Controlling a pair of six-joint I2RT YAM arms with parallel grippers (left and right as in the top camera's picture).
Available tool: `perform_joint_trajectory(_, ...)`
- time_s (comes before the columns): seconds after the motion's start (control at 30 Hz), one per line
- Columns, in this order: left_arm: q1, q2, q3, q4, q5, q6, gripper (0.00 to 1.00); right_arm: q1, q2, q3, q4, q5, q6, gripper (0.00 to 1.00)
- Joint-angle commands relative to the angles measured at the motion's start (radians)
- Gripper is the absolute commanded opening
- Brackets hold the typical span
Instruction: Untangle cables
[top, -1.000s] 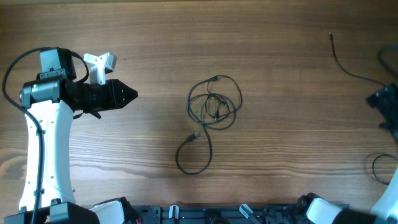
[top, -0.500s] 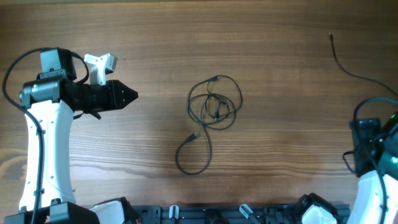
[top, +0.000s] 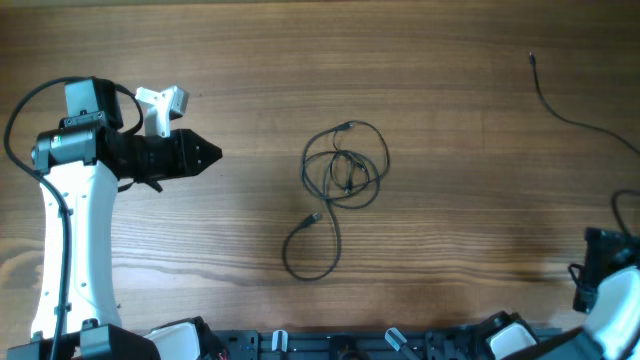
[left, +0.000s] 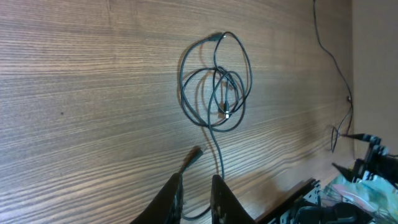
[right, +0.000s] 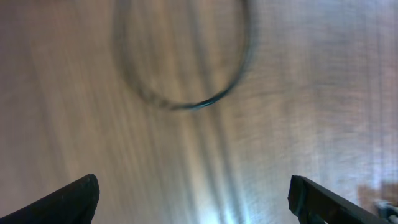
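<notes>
The cables (top: 345, 165) lie as a small bundle of thin dark loops mid-table, with one tail curling down into a loop (top: 312, 255). In the left wrist view the bundle (left: 214, 81) is ahead of my fingers and apart from them. My left gripper (top: 212, 154) hovers well left of the bundle, shut to a narrow slit with nothing in it. A separate thin strand (top: 560, 105) runs along the far right. My right gripper (right: 193, 199) is open wide over bare wood, and a blurred dark cable loop (right: 186, 102) lies ahead of it.
My right arm (top: 605, 275) is at the table's near right corner. A black rail (top: 380, 345) runs along the near edge. The white left arm (top: 65, 230) stands along the left side.
My right arm has drawn back from the right edge toward the near right corner. The left arm and the bundle have not moved.
</notes>
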Motion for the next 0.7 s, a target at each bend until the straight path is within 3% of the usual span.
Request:
perform_joint_trajectory(0.0,-0.004,-0.017,0.005,-0.001,0.002,0.027,0.17,-0.084,0.098,-0.006,0.034,-0.082,0.014,0.99)
perform_joint_trajectory(0.37,-0.004,-0.017,0.005,-0.013,0.002,0.027,0.18,-0.100,0.260,-0.006,0.217,-0.111,0.116,0.99)
perform_joint_trajectory(0.6,-0.004,-0.017,0.005,-0.023,0.002,0.026,0.18,-0.100,0.315,-0.006,0.314,-0.094,0.173,0.90)
perform_joint_trajectory(0.67,-0.004,-0.017,0.005,-0.023,0.002,0.026,0.18,-0.100,0.317,-0.006,0.336,-0.094,0.190,0.77)
